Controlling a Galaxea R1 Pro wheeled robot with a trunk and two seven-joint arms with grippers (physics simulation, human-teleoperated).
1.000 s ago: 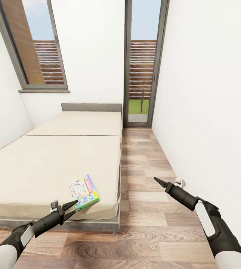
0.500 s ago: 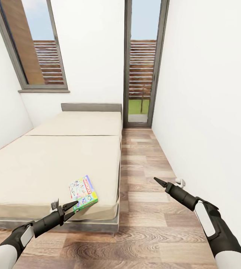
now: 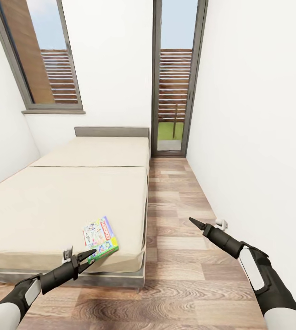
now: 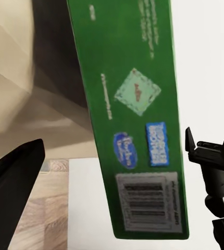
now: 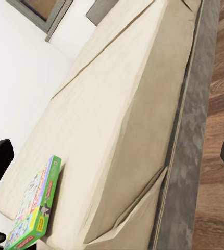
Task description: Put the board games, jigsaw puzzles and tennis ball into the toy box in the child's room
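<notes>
We've got our left hand [image 3: 89, 257] spread wide at the board game [image 3: 100, 238] on the bed [image 3: 65, 206], lower left; contact unclear. Right hand [image 3: 193, 222] pressed together over the floor [image 3: 184, 275].

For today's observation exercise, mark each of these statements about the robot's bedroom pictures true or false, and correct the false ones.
1. A board game lies near the foot corner of the bed. True.
2. The left claw is shut on the board game. False: its fingers are spread, with the box's green side facing it in the left wrist view, not gripped.
3. The right claw hangs over the wood floor, beside the bed. True.
4. A tennis ball rests on the mattress. False: the board game is the one toy seen there.
5. The bed's headboard stands against the far wall. True.
</notes>
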